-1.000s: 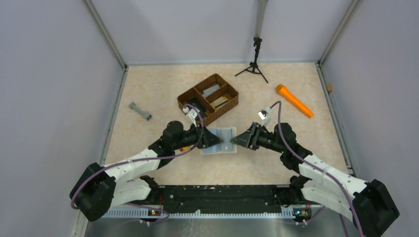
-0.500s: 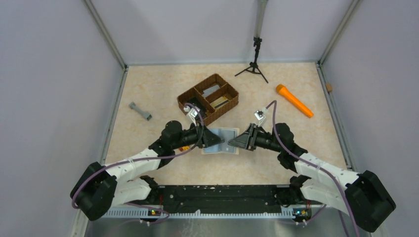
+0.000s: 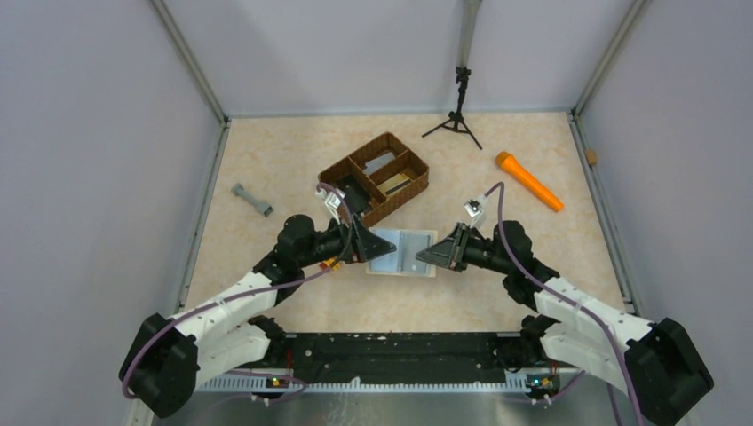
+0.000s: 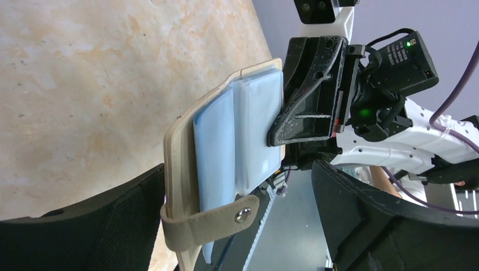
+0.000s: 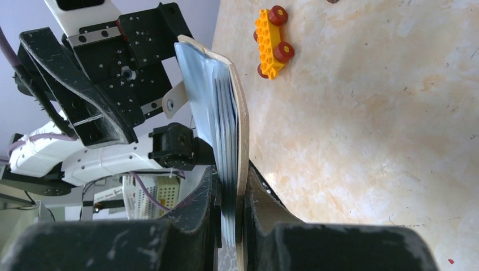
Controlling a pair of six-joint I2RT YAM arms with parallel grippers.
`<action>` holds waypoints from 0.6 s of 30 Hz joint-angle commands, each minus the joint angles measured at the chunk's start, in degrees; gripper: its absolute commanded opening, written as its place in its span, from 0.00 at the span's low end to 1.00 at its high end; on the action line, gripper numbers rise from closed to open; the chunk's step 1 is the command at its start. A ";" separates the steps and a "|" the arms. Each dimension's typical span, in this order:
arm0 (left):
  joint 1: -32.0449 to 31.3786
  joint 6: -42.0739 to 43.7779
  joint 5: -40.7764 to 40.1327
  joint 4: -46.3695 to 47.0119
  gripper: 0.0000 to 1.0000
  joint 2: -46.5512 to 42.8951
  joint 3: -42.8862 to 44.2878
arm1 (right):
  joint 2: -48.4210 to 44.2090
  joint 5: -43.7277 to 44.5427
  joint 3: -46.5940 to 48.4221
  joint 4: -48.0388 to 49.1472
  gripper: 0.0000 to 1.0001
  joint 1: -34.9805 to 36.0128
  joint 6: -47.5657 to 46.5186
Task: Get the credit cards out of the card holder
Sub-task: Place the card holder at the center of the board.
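Top external: left let go, right pinched the holder

Against a second ago, my left gripper (image 3: 362, 243) has sprung wide and backed off slightly toward the worktop's left edge. Its tips still sit over the left part of the card holder (image 3: 401, 253). Left wrist confirms it: both fingers (image 4: 85, 231) are splayed far apart, clamping nothing, and the holder's cream cover and studded strap (image 4: 203, 224) lie between them.

My right gripper (image 3: 424, 257) was part open before and is now clenched on the holder's right edge. Right wrist shows its two pads tight either side of the cream cover and blue sleeves.

The holder lies open, pale blue side up, mid-worktop toward the near edge. More blue shows than before, and it seems nudged a little right. I can't tell whether cards sit in the sleeves.

The wicker tray (image 3: 353, 159) is unchanged behind it toward the far edge, with a tan credit card (image 3: 396, 184) in its near-right compartment. A yellow toy car (image 5: 271, 38) sits by the left arm, an orange cylinder (image 3: 528, 181) toward the right edge and a grey piece (image 3: 251, 200) toward the left edge. None of these moved.
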 commanded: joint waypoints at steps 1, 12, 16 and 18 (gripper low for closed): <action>0.72 3.02 -0.60 -5.58 0.99 -3.47 -0.21 | -1.14 -0.94 0.75 3.55 0.00 -0.51 1.81; 0.09 -7.92 1.70 16.72 0.99 -0.51 -10.23 | -0.82 -1.65 -0.57 12.22 0.00 -0.69 7.49; -4.71 -8.95 -6.49 24.24 0.99 -0.57 -11.68 | -0.52 -0.52 -0.51 12.49 0.00 -0.69 7.71; -7.85 -6.88 -11.00 21.98 0.99 -1.23 -9.98 | -0.17 -0.27 -0.40 12.27 0.00 -0.69 7.62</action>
